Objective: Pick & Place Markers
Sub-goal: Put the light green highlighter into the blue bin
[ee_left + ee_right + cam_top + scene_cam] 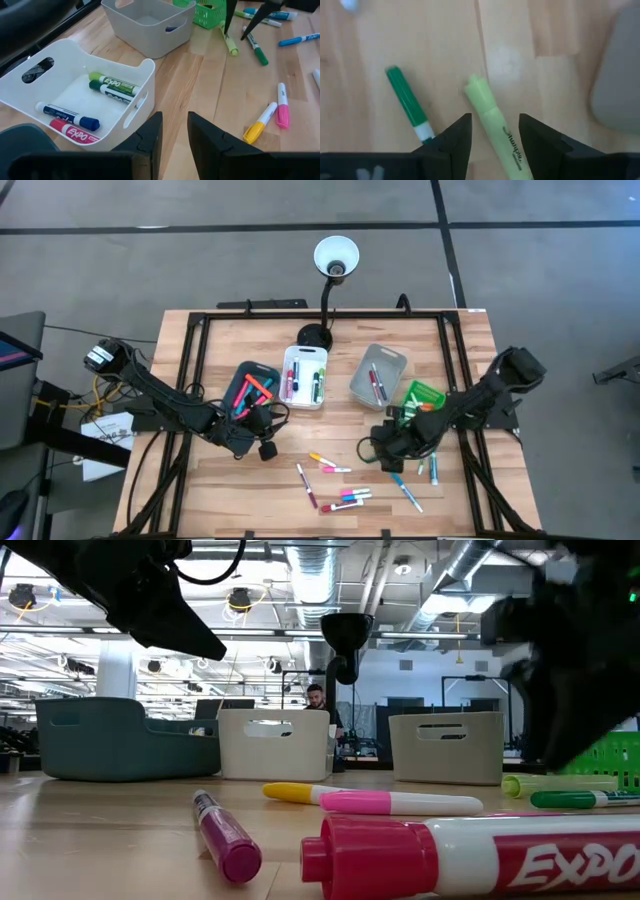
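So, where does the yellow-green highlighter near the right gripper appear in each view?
High view: hidden under the right gripper, in front of the green bin.
Low view: yellow-green highlighter at the right, lying before the green bin.
Left wrist view: at the top, beside the green bin.
Right wrist view: centre, between the open fingers.
Shared landmark: the green marker beside it.
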`<state>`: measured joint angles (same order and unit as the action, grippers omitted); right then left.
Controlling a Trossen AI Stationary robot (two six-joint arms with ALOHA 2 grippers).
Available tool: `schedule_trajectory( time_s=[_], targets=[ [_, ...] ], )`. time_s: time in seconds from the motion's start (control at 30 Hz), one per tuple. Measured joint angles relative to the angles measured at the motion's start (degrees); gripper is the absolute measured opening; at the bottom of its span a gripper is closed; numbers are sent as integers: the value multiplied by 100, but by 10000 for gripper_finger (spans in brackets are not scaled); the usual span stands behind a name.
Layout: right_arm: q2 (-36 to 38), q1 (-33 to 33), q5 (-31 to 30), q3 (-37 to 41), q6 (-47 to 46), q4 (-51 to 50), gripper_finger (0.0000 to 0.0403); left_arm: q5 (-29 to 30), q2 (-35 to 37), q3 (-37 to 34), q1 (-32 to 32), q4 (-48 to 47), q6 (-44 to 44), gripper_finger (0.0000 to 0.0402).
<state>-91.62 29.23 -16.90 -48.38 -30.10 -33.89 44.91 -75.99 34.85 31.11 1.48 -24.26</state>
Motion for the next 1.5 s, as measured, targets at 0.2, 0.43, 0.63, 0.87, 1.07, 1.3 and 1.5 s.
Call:
schedule_trajectory(
  time_s=[0.2, 0.43, 0.63, 0.87, 1.07, 1.3, 1.5],
  targets=[
    [-460, -171, 201, -153, 62, 48, 135, -1, 0, 0, 0, 39, -2, 88],
    [-803, -238, 539, -220, 60, 20, 123, 0, 0, 0, 0, 108, -2, 88],
    [-891, -233, 469, -231, 60, 17, 98, -1, 0, 0, 0, 136, -2, 88],
    [-455, -240, 561, -399, 115, 511, 48, 0, 0, 0, 0, 159, -1, 88],
    [-123, -238, 87, -470, 1277, 2545, 74, -17, 0, 0, 0, 211, -2, 88],
    [-507, -542, -1074, -485, 2859, 5909, 85, -18, 0, -4, 0, 322, -2, 88],
    [-819, -969, -1029, -487, 3317, 6912, 39, -20, 0, -4, -43, 421, -2, 88]
  ],
)
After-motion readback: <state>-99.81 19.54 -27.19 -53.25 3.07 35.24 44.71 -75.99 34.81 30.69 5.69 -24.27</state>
